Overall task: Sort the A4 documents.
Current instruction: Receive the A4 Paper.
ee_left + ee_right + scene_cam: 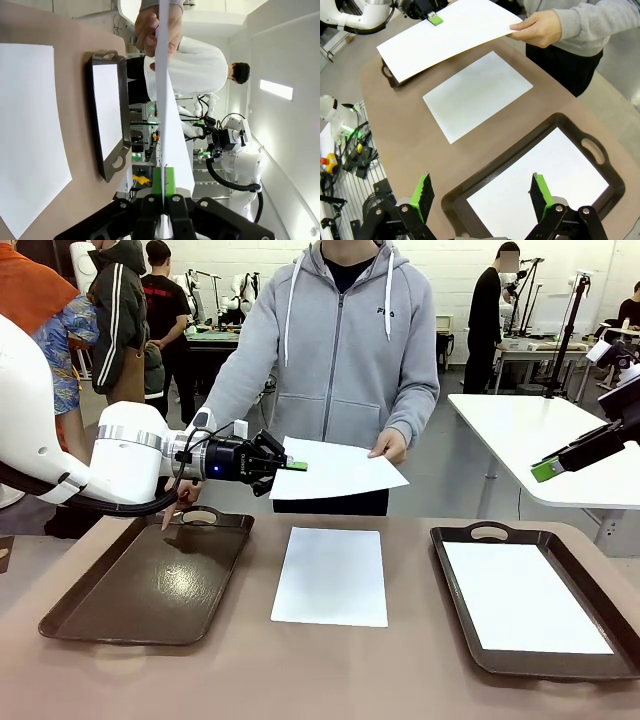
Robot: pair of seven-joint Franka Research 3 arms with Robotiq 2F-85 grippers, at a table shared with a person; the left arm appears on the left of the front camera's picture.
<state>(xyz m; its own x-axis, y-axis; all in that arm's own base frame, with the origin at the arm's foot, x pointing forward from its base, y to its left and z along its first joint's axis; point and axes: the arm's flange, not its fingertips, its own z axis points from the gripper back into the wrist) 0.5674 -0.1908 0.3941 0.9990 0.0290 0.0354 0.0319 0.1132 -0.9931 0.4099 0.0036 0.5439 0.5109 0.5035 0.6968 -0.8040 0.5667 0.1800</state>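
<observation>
A person's hand (388, 446) holds one white A4 sheet (340, 468) in the air over the table's far edge. My left gripper (293, 466) is shut on that sheet's left edge; in the left wrist view the sheet (162, 100) runs edge-on from between the green pads (163, 182) up to the hand (155, 30). A second sheet (332, 575) lies flat at the table's middle. A third sheet (520, 597) lies in the right tray (470, 533). My right gripper (482, 192) hangs open above that tray's sheet (540, 185), holding nothing.
An empty dark brown tray (150, 580) sits at the left, under my left arm. The person stands at the far side behind the middle. Another white table (540, 430) stands beyond at the right.
</observation>
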